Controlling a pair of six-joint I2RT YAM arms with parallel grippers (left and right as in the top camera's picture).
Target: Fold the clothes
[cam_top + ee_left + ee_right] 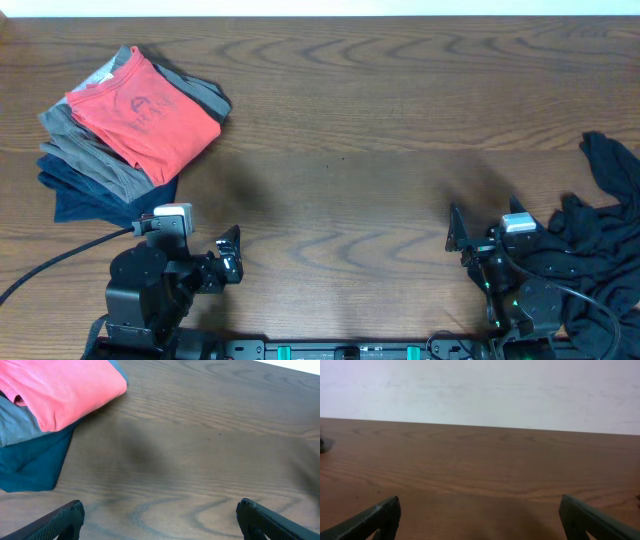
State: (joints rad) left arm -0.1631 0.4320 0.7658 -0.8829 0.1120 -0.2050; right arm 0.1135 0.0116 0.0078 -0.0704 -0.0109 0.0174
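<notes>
Well, at the far left of the wooden table (380,150) sits a neat stack of folded clothes, set a little askew to the table's edges. The red T-shirt (140,112) lies on top, folded into a rough square with its dark chest lettering facing up. The grey garments (95,160) are under it, their edges showing along the near and left sides, and a navy garment (90,205) is at the bottom, sticking out towards the near edge. A black cable (50,262) runs across the table from the left edge, just in front of the stack. Next to it, near the front edge, the left gripper (159,509) hovers over bare wood with its jaws spread wide and nothing between them. In its own camera the stack fills the upper left corner, apart from both fingers. The middle of the table shows only wood grain. Farther right, also near the front edge, the right gripper (480,502) is likewise wide open and empty, pointing across bare wood towards the pale wall (480,390) behind the table. At the far right a black garment (600,225) lies crumpled and unfolded, reaching to the table's right edge and bunched up against the right arm, though not between its fingers.
</notes>
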